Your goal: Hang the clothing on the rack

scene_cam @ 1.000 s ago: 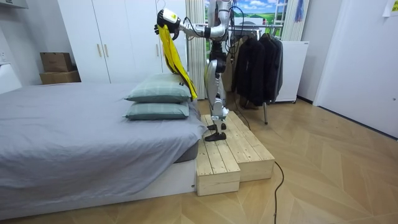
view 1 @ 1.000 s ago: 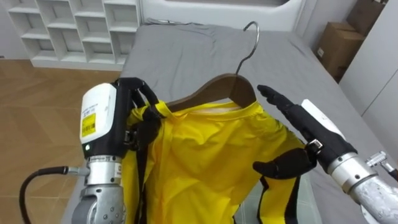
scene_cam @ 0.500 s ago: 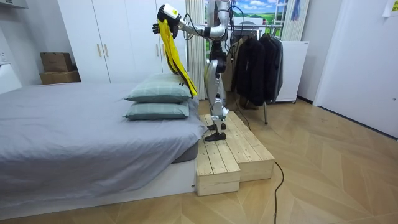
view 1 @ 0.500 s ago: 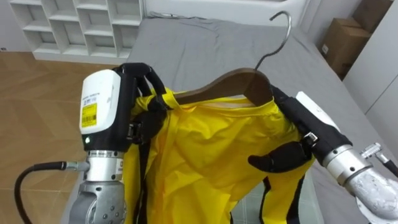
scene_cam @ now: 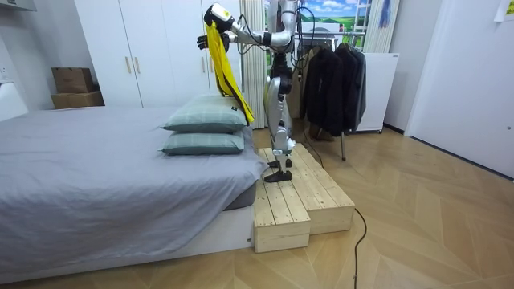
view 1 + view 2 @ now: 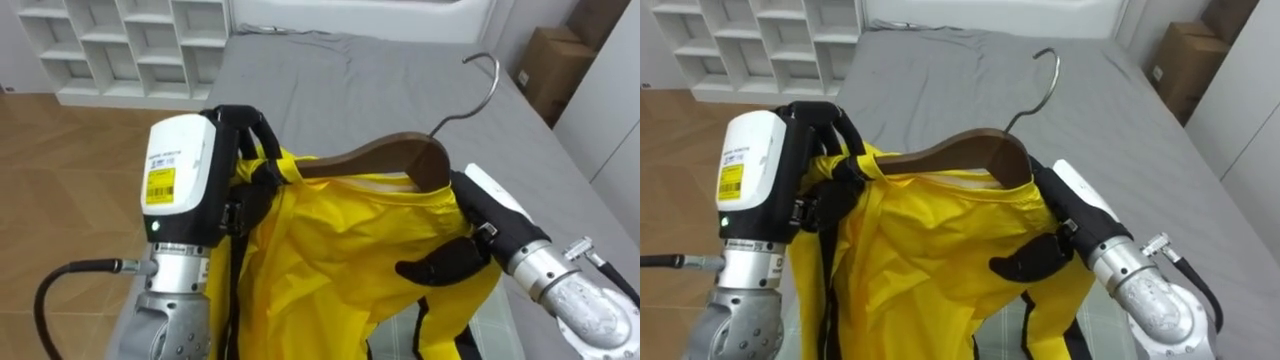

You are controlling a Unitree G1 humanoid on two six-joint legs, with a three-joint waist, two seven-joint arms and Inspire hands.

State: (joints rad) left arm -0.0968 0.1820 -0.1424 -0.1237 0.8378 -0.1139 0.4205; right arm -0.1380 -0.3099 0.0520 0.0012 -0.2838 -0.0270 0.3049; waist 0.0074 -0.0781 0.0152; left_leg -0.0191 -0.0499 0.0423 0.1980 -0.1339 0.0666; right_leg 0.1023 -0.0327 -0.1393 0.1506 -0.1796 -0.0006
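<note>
Gripping hanger [image 6: 380,158], left hand [image 6: 238,190]; room view adds rack [image 5: 321,32].

Both head eyes are looking down, close over the yellow garment [image 6: 340,260] and bed [image 6: 330,90], the room camera watching both from far off.

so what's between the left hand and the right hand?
The wooden hanger and the yellow garment draped on it fill the stretch from left hand to right hand, seen in both eye views.
</note>
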